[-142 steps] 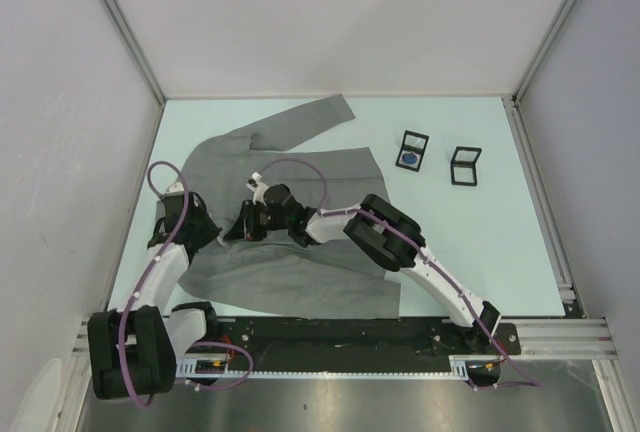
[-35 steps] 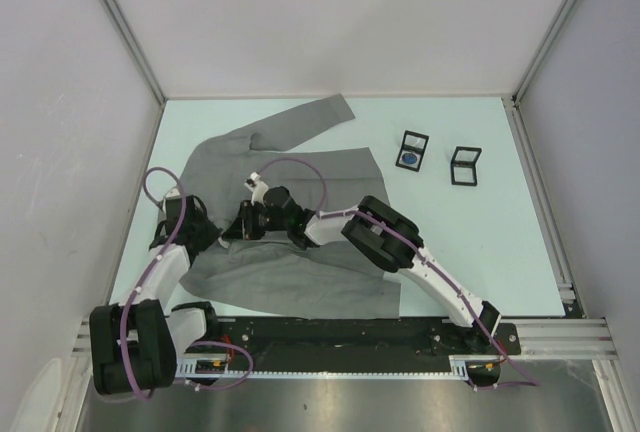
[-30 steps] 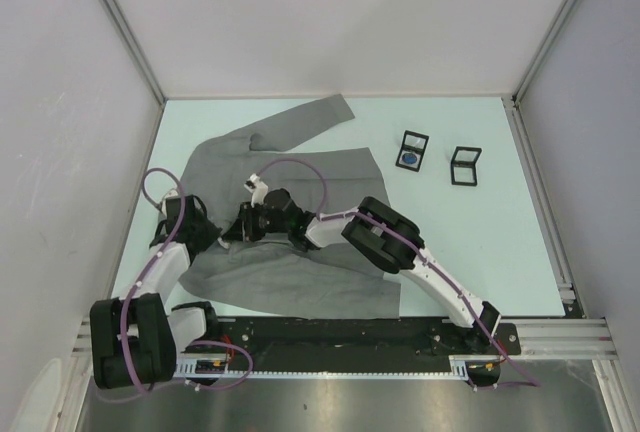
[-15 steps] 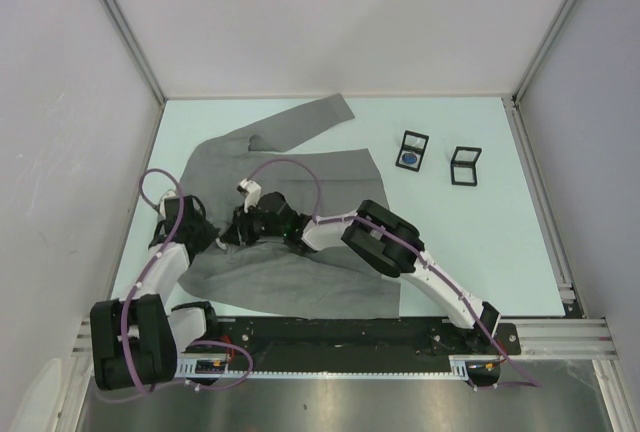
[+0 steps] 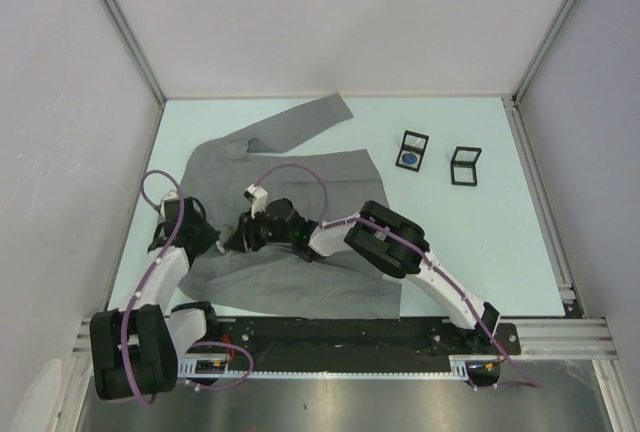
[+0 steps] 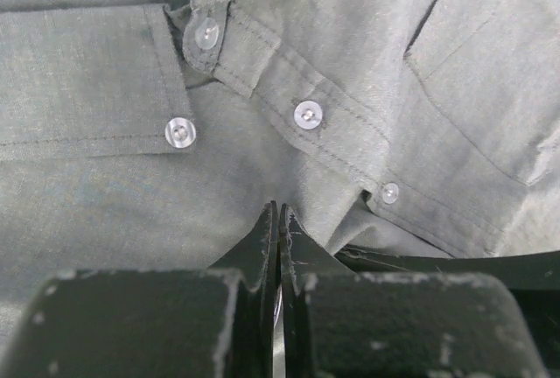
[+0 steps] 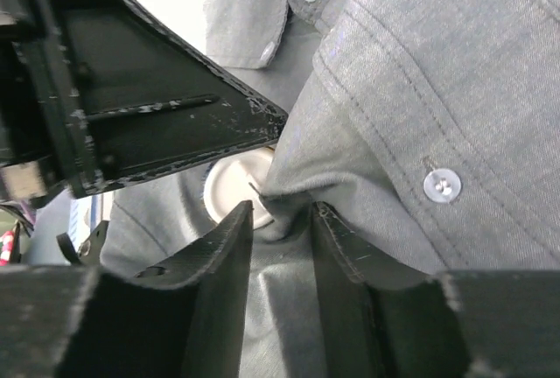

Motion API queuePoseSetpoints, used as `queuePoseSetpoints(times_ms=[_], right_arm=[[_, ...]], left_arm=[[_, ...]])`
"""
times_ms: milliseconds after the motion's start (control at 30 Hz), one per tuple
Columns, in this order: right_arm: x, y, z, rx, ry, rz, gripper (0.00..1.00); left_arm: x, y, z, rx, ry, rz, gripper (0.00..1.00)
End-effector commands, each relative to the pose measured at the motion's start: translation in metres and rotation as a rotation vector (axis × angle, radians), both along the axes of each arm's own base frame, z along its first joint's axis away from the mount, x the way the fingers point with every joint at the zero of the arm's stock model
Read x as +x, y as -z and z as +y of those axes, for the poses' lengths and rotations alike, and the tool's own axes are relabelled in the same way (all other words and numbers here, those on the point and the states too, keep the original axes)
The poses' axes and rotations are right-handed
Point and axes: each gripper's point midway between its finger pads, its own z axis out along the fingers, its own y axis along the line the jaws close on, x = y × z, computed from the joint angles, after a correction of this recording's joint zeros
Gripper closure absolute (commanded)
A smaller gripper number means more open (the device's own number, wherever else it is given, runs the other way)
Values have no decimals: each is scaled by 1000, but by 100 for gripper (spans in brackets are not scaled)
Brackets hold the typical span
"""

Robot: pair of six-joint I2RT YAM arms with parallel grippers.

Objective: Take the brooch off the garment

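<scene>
The grey garment (image 5: 300,167) lies spread on the table, its button placket filling both wrist views (image 6: 131,89) (image 7: 455,72). The brooch (image 7: 229,187) shows as a white round disc with a thin pin, tucked under a cloth fold. My left gripper (image 5: 210,239) (image 6: 279,207) is shut, and a pale sliver of the brooch (image 6: 280,308) sits between its jaws. Its black finger (image 7: 157,107) covers the disc's top. My right gripper (image 5: 243,237) (image 7: 280,207) is opening around a fold of the garment right beside the disc, tip to tip with the left.
Two small black open boxes stand on the pale table at the back right, one with a blue round item (image 5: 411,150) and one without (image 5: 465,165). Grey walls close in the sides and back. The arm bases sit along the near rail (image 5: 330,337).
Both grippers have stayed on the garment's front. The right wrist has shifted slightly left then back, bunching the cloth. The left gripper has barely moved.
</scene>
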Motion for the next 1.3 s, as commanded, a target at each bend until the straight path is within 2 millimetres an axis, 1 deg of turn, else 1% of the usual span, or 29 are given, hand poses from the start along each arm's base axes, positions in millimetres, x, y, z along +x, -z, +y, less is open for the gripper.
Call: queuePoseSetpoints(times_ms=[0, 33, 67, 133, 167, 267, 300, 333, 367, 433, 467, 533, 567, 600, 667, 733, 833, 867, 900, 1000, 1033, 1067, 1133, 1200, 1267], right_arm=[[0, -11, -9, -7, 6, 16, 58], [3, -13, -10, -6, 10, 11, 58], [5, -19, -11, 0, 14, 6, 56], [6, -21, -12, -4, 17, 7, 52], [11, -26, -15, -3, 26, 3, 51], [14, -30, -19, -25, 30, -16, 47], [14, -32, -20, -28, 33, -24, 44], [15, -34, -20, -30, 36, -32, 43], [16, -34, -20, -37, 39, -37, 42], [18, -34, -21, -39, 45, -36, 39], [17, -34, -20, -41, 45, -37, 38], [17, -34, -19, -45, 42, -49, 36], [19, -32, -18, -58, 49, -52, 36], [20, -32, -18, -68, 49, -68, 35], [18, -32, -14, -78, 51, -80, 35], [15, -29, -11, -85, 42, -92, 37], [12, -33, -3, -83, 27, -123, 46], [7, -31, 0, -89, 21, -129, 48], [7, -33, 3, -85, 21, -143, 53], [2, -32, 7, -94, 19, -174, 57], [1, -35, 9, -88, 18, -182, 58], [3, -34, 9, -93, 31, -191, 58], [1, -36, 10, -89, 26, -198, 55], [0, -36, 10, -89, 22, -203, 50], [-3, -37, 12, -89, 16, -212, 48]], left_arm=[[-4, 1, 3, 23, 1, 59, 100], [-3, 2, 4, 23, 1, 81, 100], [-3, 2, 5, 26, 4, 92, 100], [-4, 4, 4, 25, 14, 115, 100], [-3, 4, 4, 26, 17, 116, 99], [-1, 2, 1, 20, 40, 106, 99], [-1, 1, 1, 20, 42, 103, 98], [0, 0, 0, 15, 48, 97, 94], [1, -2, -1, 14, 51, 89, 86], [2, -5, 0, 13, 43, 83, 75], [3, -6, 0, 12, 42, 78, 67], [4, -10, -1, 9, 41, 60, 62], [5, -11, -1, 10, 39, 56, 58], [5, -12, -1, 7, 40, 51, 56], [6, -14, -1, 6, 37, 46, 54], [8, -16, -2, 3, 37, 36, 54], [9, -18, -1, 4, 32, 33, 54], [9, -18, -1, 4, 31, 31, 54], [9, -17, 0, 3, 27, 36, 54], [7, -17, 1, 8, 16, 38, 53], [7, -17, 3, 8, 5, 36, 54], [6, -17, 3, 7, 0, 39, 54], [4, -14, 5, -1, -18, 46, 53], [5, -16, 6, -3, -28, 35, 50], [5, -18, 8, -3, -39, 24, 47]])
